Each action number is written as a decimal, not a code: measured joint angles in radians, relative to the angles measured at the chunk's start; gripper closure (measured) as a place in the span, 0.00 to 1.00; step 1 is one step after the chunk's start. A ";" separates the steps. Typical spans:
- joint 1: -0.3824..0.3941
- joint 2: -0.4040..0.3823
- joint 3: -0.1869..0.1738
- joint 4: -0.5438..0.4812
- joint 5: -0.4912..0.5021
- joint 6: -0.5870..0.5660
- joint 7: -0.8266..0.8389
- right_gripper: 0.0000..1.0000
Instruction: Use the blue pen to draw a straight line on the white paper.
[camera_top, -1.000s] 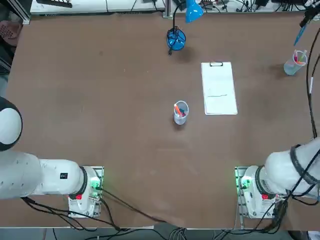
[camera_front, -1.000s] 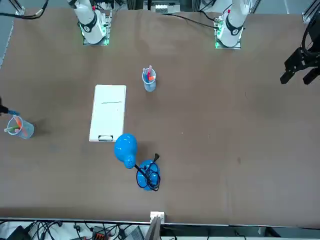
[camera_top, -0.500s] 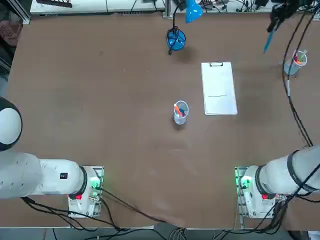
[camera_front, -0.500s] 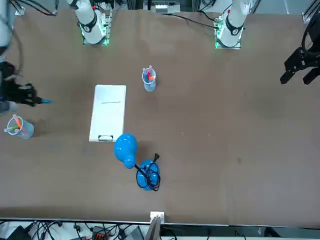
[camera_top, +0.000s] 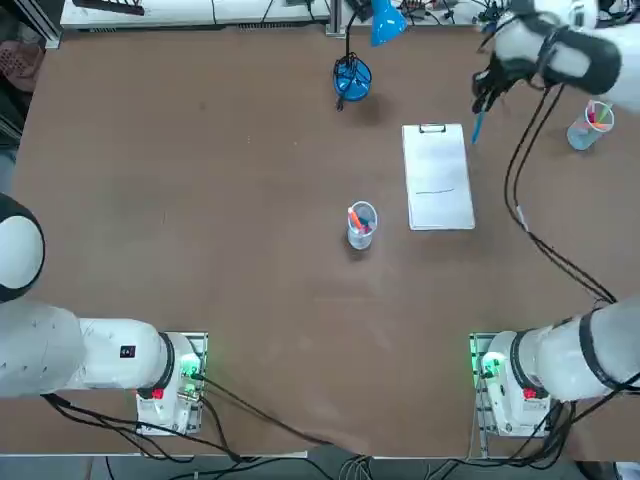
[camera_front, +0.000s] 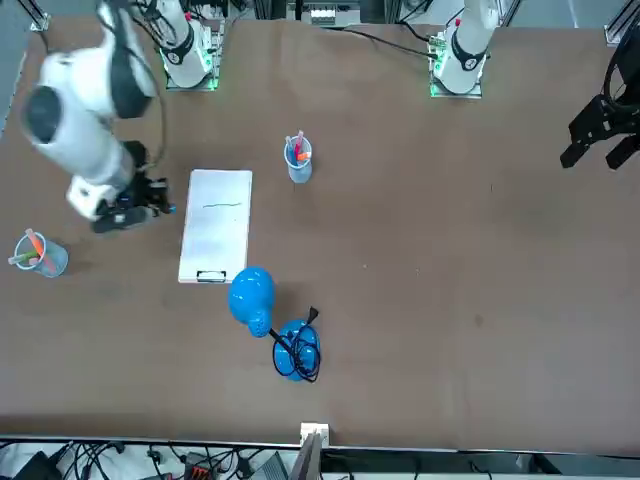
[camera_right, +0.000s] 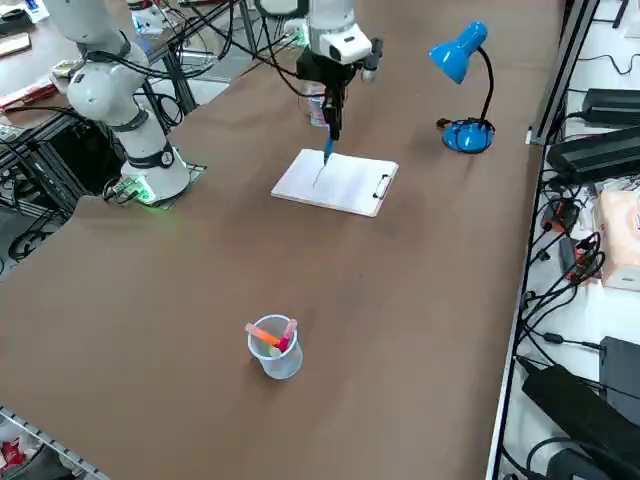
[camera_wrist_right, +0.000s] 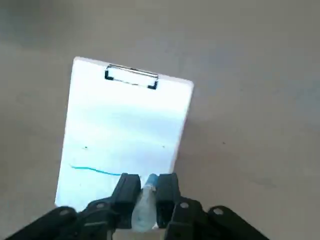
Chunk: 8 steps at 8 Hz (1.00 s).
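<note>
Brown and broad, the table (camera_top: 250, 290) filled every view, with cluttered shelving and cables along its edges. Taking the white paper (camera_top: 438, 180) as the landmark: it lay flat on its clipboard in the right half of the top view, the small metal clip (camera_top: 432, 128) at the short edge farthest from the arm bases, and a thin blue line (camera_wrist_right: 95, 171) already crossed it nearer the opposite short edge.

Over the table just beside the paper's long edge on the robot's right hung the working right arm (camera_top: 560, 55), reaching in from the far right corner. The blue desk lamp (camera_right: 462, 85) stood beyond the clip end, a little toward the robot's left, well apart from the sheet. One clear cup of orange and red pens (camera_top: 361, 224) stood just off the paper's left long edge near its unclipped end; a second such cup (camera_top: 590, 124) stood well apart to the paper's right.

Beside the paper's long edge, the right gripper (camera_top: 484, 92) pointed downward, its two fingers (camera_wrist_right: 168, 190) closed tight on the blue pen (camera_top: 477, 127). Held upright, the pen's tip hung above the table, over the sheet in the side view (camera_right: 327, 150)
</note>
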<state>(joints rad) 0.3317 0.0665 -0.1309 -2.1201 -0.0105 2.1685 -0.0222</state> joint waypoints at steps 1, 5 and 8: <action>0.036 0.007 -0.001 -0.048 -0.040 0.056 0.046 0.78; 0.135 0.068 -0.001 -0.076 -0.251 0.122 0.280 0.78; 0.134 0.110 -0.010 -0.076 -0.254 0.243 0.343 0.78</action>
<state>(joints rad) 0.4657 0.1770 -0.1410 -2.1958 -0.2647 2.4112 0.3206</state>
